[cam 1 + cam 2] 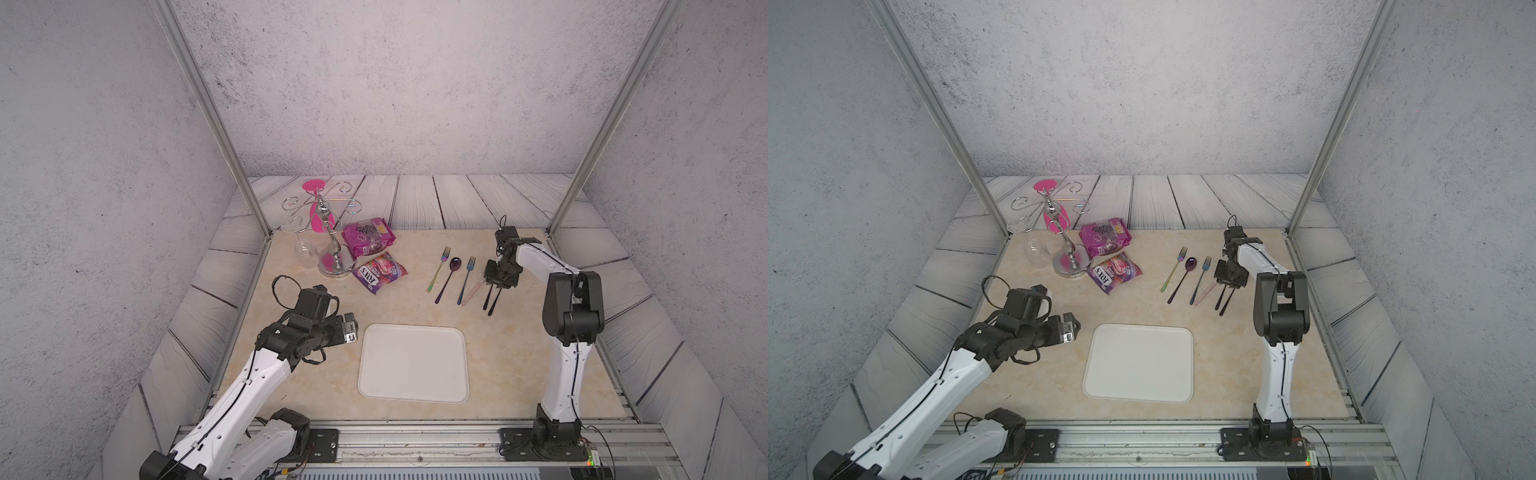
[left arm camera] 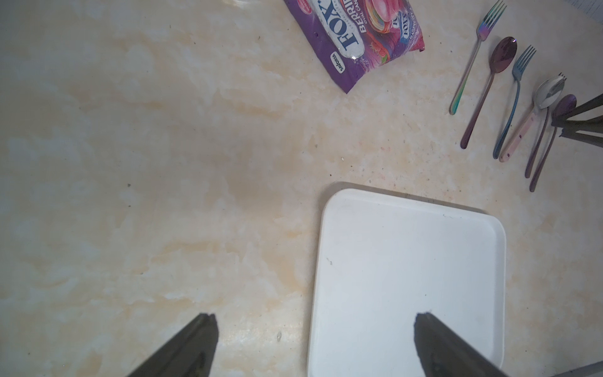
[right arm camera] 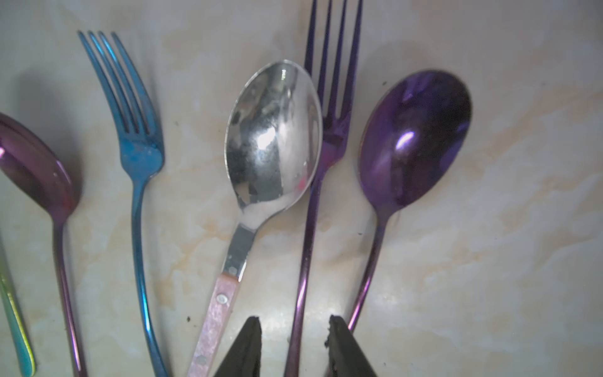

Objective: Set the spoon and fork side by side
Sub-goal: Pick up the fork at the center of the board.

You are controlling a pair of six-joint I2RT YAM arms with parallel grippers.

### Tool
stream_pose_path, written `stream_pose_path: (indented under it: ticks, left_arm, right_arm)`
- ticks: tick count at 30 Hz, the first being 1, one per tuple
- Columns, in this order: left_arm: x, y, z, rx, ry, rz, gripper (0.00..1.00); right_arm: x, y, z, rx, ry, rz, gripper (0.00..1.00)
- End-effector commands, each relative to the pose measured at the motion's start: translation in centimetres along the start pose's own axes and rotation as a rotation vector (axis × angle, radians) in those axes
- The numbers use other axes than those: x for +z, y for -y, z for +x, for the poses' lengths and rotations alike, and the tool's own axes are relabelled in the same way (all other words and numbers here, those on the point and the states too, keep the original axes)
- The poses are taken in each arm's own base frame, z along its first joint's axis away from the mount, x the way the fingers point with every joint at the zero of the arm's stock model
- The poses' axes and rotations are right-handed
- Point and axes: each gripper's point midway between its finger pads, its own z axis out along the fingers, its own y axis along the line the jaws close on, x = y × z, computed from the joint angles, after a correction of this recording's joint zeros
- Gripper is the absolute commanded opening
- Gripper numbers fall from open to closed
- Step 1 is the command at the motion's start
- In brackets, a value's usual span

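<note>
Marble tabletop | white tray apart | purple fork, purple spoon on tabletop

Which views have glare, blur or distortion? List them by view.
Right wrist view: glare on the silver spoon and purple spoon, left edge blurred. Left wrist view: tray washed out. In both top views: posts splay from the wide lens.

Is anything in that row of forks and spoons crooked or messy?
Yes. The silver spoon with the pink handle lies slanted. Its bowl overlaps the tines of the purple fork, and its handle leans toward the blue fork. The other pieces lie apart from one another.
</note>
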Motion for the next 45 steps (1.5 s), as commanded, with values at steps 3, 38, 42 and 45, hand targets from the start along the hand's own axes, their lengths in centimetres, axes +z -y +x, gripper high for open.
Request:
stream_pose_path:
  ticks: [3, 38, 42, 45]
  left_arm:
    - [-0.2, 0.0, -0.2, 0.014, 0.002, -0.002, 1.0]
    - [0.1, 0.1, -0.5, 0.015, 0.001, -0.008, 0.99]
    - [-0.2, 0.1, -0.6, 0.016, 0.007, -0.01, 0.99]
    - [-0.5, 0.0, -0.7, 0.016, 0.014, -0.012, 0.99]
  right_arm:
    - [0.7, 0.6, -0.4, 0.002, -0.02, 0.038, 0.35]
    - [3.9, 2.6, -2.3, 0.024, -0.043, 0.04, 0.06]
    - [3.1, 2.3, -2.2, 0.033, -0.026, 0.02, 0.0]
    - [1.5, 1.9, -2.3, 0.039, 0.005, -0.012, 0.0]
